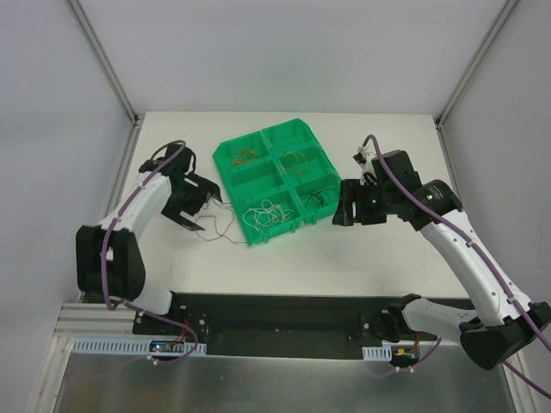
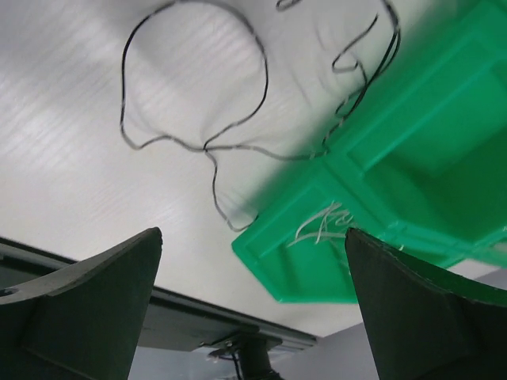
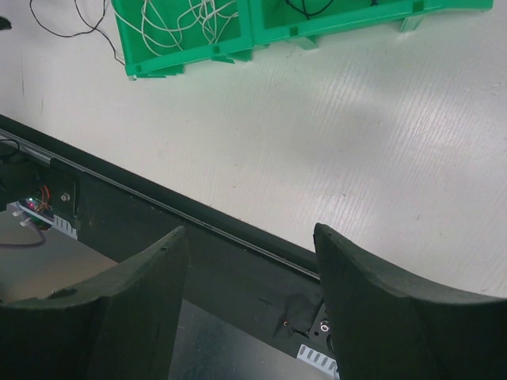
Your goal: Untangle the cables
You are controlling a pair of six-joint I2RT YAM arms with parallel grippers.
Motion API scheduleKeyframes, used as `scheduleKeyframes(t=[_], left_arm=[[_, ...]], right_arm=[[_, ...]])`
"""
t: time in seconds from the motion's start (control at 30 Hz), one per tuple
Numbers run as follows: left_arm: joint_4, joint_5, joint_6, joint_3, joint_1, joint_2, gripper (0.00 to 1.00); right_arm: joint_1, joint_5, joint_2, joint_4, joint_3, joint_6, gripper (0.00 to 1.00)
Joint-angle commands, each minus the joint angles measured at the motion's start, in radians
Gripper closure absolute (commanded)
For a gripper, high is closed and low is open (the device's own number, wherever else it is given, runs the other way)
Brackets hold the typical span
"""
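Seen from above, the green tray (image 1: pixel 233 200) sits skewed near the middle of the white surface (image 1: pixel 284 267), with one corner toward the near edge. Its compartments keep the colours apart, which I take to be the sorting. There are orange wires (image 1: pixel 245 157) in the far-left compartment, with yellowish wires (image 1: pixel 295 158) beside them. A black bundle (image 1: pixel 318 200) lies toward the right corner, and white wires (image 1: pixel 267 215) fill the near-corner compartment. A loose black wire (image 1: pixel 219 225) lies on the surface just beside the tray's left wall, outside every compartment. The left gripper (image 1: pixel 209 209) hangs next to it. The right gripper (image 1: pixel 340 208) sits off the tray's right corner, probably to keep clear.

The left wrist camera shows that gripper released, its jaws spread wide with nothing between them. Beyond them the loose wire is hair-thin and kinked, curling in one big loop on the surface. Its far end runs up against the tray wall, and I cannot tell whether it crosses the rim. A few white strands show in the nearest compartment.

The right wrist camera shows its jaws parted and gripping nothing, over bare surface near the front edge. Beyond them the white wires lie in tangled overlapping loops.
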Motion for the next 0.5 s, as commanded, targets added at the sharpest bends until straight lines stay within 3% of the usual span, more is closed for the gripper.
scheduleKeyframes(t=[0.0, 0.2, 0.47], left_arm=[[0.020, -0.050, -0.019, 0.119, 0.027, 0.179, 0.01], [0.011, -0.047, -0.054, 0.213, 0.037, 0.372, 0.01], [0.014, -0.047, -0.100, 0.207, -0.002, 0.446, 0.02]], right_arm=[[-0.004, 0.005, -0.014, 0.007, 0.009, 0.003, 0.34], [-0.006, 0.037, -0.040, -0.008, 0.001, 0.001, 0.34], [-0.010, 0.042, -0.032, -0.015, 0.010, -0.003, 0.34]])
